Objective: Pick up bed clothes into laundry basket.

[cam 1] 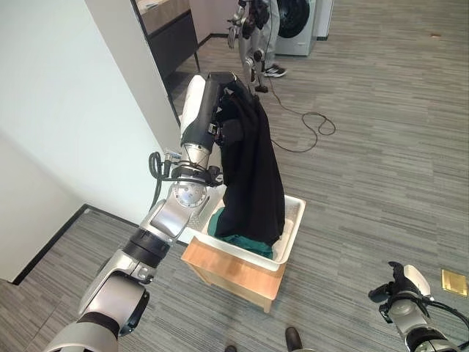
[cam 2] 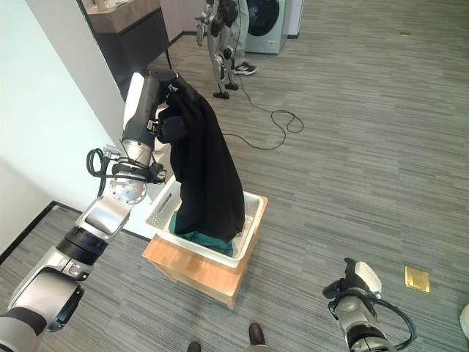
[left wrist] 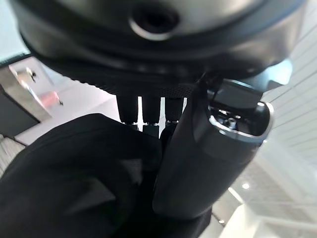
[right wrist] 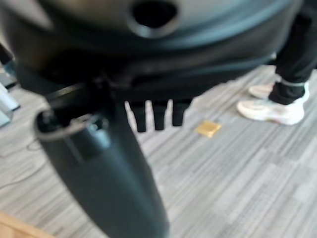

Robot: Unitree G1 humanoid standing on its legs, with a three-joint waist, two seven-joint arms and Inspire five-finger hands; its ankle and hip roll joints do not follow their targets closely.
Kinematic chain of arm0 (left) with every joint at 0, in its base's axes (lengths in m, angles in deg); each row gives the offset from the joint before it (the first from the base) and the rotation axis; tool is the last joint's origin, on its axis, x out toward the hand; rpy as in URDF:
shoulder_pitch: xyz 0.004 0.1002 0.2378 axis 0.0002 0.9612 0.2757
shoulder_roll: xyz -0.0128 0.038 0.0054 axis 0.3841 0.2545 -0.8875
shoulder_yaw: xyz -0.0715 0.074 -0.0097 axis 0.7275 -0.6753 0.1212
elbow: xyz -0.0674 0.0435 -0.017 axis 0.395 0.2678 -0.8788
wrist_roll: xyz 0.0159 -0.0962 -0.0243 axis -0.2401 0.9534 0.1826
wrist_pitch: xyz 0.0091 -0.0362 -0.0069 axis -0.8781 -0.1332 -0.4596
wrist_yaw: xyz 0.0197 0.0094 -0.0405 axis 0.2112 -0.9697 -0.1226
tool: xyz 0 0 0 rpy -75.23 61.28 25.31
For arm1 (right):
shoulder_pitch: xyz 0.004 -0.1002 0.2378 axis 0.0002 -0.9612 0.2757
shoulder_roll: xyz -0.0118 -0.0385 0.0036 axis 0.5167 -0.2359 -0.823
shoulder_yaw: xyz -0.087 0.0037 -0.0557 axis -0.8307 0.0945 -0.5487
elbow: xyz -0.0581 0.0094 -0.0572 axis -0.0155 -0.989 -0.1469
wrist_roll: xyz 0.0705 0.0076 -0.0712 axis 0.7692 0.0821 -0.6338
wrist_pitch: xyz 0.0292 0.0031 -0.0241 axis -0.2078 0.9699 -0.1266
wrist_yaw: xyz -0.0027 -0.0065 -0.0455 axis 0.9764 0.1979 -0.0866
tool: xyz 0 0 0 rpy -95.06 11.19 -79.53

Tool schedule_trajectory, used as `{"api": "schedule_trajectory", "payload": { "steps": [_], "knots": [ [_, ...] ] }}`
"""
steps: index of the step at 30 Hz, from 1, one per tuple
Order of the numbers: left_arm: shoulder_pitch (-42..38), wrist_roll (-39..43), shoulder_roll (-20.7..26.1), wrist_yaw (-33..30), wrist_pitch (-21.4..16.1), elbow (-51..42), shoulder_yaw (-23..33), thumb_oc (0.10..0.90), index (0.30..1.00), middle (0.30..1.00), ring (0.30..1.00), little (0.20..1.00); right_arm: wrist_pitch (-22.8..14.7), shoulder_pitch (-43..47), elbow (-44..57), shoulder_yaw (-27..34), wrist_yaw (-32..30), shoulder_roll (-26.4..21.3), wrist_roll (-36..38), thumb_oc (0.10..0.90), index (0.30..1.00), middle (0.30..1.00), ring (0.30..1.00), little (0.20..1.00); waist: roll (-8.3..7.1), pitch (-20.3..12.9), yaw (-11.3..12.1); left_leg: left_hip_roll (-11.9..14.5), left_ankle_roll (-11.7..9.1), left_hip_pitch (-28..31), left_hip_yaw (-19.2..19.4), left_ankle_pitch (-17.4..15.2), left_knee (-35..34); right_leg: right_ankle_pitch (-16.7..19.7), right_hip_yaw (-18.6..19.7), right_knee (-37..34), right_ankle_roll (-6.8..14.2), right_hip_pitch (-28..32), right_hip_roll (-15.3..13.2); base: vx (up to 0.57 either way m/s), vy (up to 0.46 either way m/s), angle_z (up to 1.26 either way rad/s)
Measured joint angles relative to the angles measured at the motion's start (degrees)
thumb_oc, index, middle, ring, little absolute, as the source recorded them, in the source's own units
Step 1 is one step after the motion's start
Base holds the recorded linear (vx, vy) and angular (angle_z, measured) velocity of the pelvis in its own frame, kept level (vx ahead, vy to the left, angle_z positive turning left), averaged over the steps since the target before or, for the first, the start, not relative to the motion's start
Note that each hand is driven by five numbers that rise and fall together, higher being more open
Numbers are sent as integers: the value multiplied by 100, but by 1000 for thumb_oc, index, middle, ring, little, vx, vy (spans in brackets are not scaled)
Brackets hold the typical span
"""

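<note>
The left hand (cam 1: 229, 88), raised in the upper middle of the frame, has its fingers and thumb curled round the top of a black garment (cam 1: 253, 176), which hangs straight down from it. The garment's lower end reaches into the white basket (cam 1: 292, 235) at centre (some green cloth (cam 1: 238, 240) already lies inside), and the basket sits on a wooden stool (cam 1: 231, 275). The right hand (cam 2: 353, 287) hangs low at the lower right over the floor, fingers relaxed and holding nothing. A person's shoe (right wrist: 270, 110) shows near it

Garment (cam 1: 249, 169) above basket (cam 1: 292, 233) on wooden stand (cam 1: 233, 273), its hem inside
</note>
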Motion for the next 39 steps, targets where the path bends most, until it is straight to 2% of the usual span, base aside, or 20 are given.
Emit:
{"api": "schedule_trajectory", "payload": {
  "steps": [6, 11, 12, 14, 16, 22, 29, 32, 35, 37, 39],
  "knots": [
    [-420, -651, 1, -68, 199, 1505, -557, 400, 300, 300, 300, 300, -104, 469, -11, -181, 0, -12, 173, 800, 900, 900, 900, 900, -93, 59, -111, -13, -17, -393, 22, 47, 0, 87, 4, 29, -6, -403, 18, -64, 6, -2],
    [-412, -662, -15, -40, 421, 2259, -605, 400, 300, 300, 300, 300, -174, 617, -297, -232, 15, -27, 223, 800, 900, 900, 900, 900, -259, 165, -140, 23, -23, -494, 58, 61, 0, 106, -52, 30, -10, -513, 53, -21, 6, 0],
    [-410, -697, -27, -38, 428, 2372, -608, 800, 900, 900, 900, 900, -177, 635, -412, -241, 22, -55, 235, 800, 900, 900, 900, 900, -290, 184, -150, 29, -23, -493, 60, 61, 0, 106, -116, 31, -10, -507, 55, -18, 10, 7],
    [-369, -744, -107, 15, 422, 2689, -634, 800, 900, 900, 900, 900, -149, 717, -467, -459, 73, -130, 312, 800, 900, 900, 900, 900, -347, 218, -107, 34, -23, -470, 70, 61, 0, 106, -156, 30, -11, -474, 55, -9, 7, 2],
    [-314, -762, -161, 65, 567, 2886, -635, 800, 900, 900, 900, 900, -108, 871, -419, -661, 103, -120, 305, 800, 900, 900, 900, 900, -395, 246, -147, 32, -24, -448, 76, 62, -1, 107, -158, 29, -12, -457, 57, 0, 0, 0],
    [371, -1049, -380, 73, 564, 2800, -606, 800, 900, 900, 900, 900, -181, 919, 132, -511, 94, -122, 178, 800, 900, 900, 900, 900, -415, 258, -103, 29, -25, -400, 74, 61, -2, 107, -168, 28, -12, -400, 53, 0, 0, 0],
    [655, -1145, -306, 79, 581, 2152, -512, 800, 900, 900, 900, 900, -141, 885, 1018, -160, -87, -164, 111, 800, 900, 900, 900, 900, -409, 259, -122, 41, -25, -305, 109, 61, -3, 120, -148, 27, -30, -327, 60, 1, 9, -2],
    [649, -1131, -220, 161, 557, 1575, -372, 800, 900, 900, 900, 900, -81, 968, 1585, -177, -196, -362, -189, 800, 900, 900, 900, 900, -393, 260, -122, 45, -24, -264, 129, 61, -3, 124, -141, 27, -37, -285, 62, 17, 2, -2],
    [401, -959, -140, 178, 558, 1535, -374, 800, 900, 900, 900, 900, 25, 1555, 1612, -313, -219, -742, -267, 800, 900, 900, 900, 900, -325, 263, -145, 31, -28, -254, 142, 64, -5, 135, -131, 23, -36, -286, 57, 23, -3, -1],
    [-41, -679, 54, 185, 568, 1591, -381, 800, 900, 900, 900, 900, 171, 2569, 1469, -964, -194, -1277, -248, 800, 900, 900, 900, 900, -263, 260, -129, 37, -45, -230, 140, 83, -2, 155, -133, 28, -43, -261, 52, -22, -5, 1],
    [-511, -583, 178, 162, 557, 1597, -376, 800, 900, 900, 900, 900, 176, 3559, 1347, -1306, -244, -1595, -244, 800, 900, 900, 900, 900, -192, 260, -68, 66, -49, -212, 133, 89, -3, 156, -154, 22, -45, -231, 59, 37, -41, 1]
  ]
}}
